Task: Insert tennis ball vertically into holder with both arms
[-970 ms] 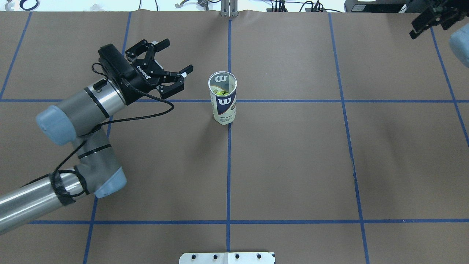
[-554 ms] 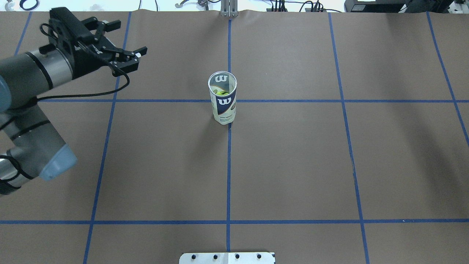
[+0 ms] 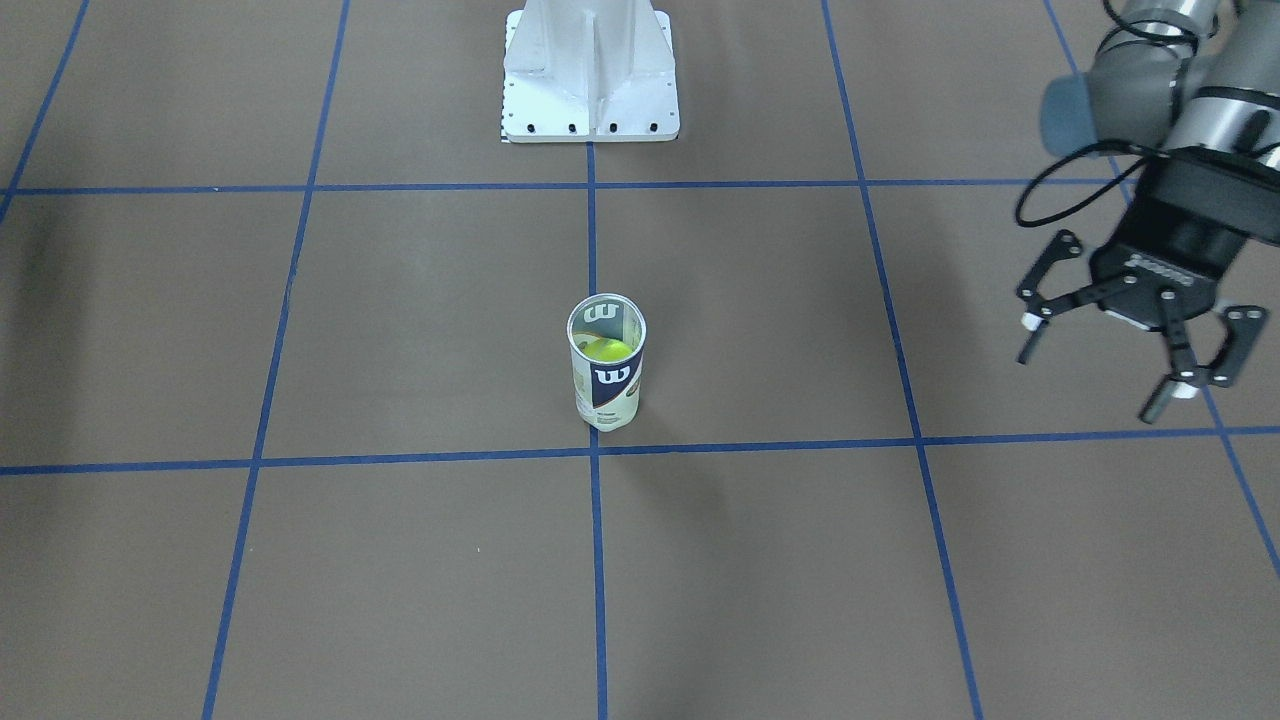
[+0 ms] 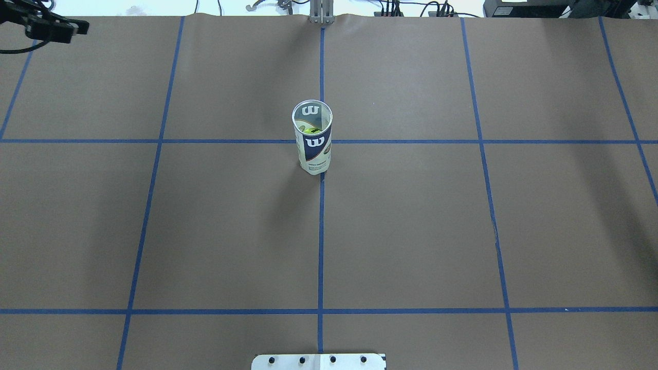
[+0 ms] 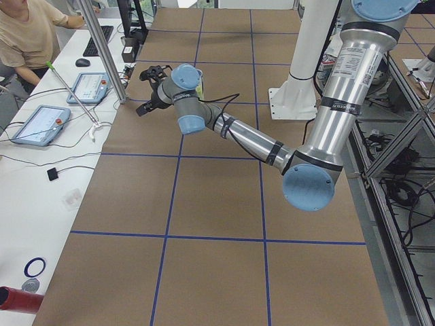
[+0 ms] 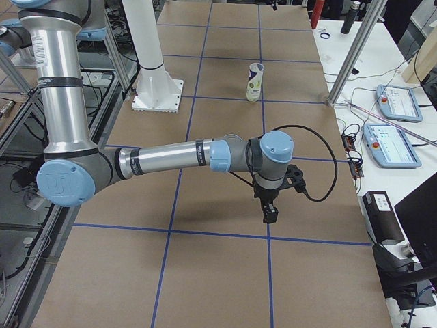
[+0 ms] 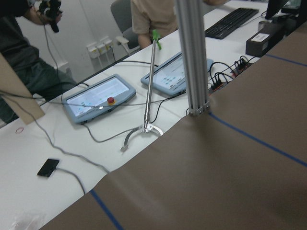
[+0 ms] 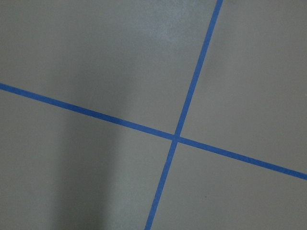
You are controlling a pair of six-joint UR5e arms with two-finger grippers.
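The holder, a clear tube with a navy and white "W" label, stands upright at the table's middle, also in the overhead view and small in the exterior right view. A yellow-green tennis ball sits inside it. My left gripper is open and empty, far out to my left of the holder, at the overhead view's top-left corner. My right gripper shows only in the exterior right view, low over bare table far from the holder; it is open.
The white pedestal base stands at the robot's edge of the table. Blue tape lines grid the brown table. An aluminium post, tablets and people are beyond the table's far edge.
My left arm has swung away from the holder, out to the far-left corner, its gripper still open. My right gripper has left the overhead view's top-right corner. The holder has not moved.
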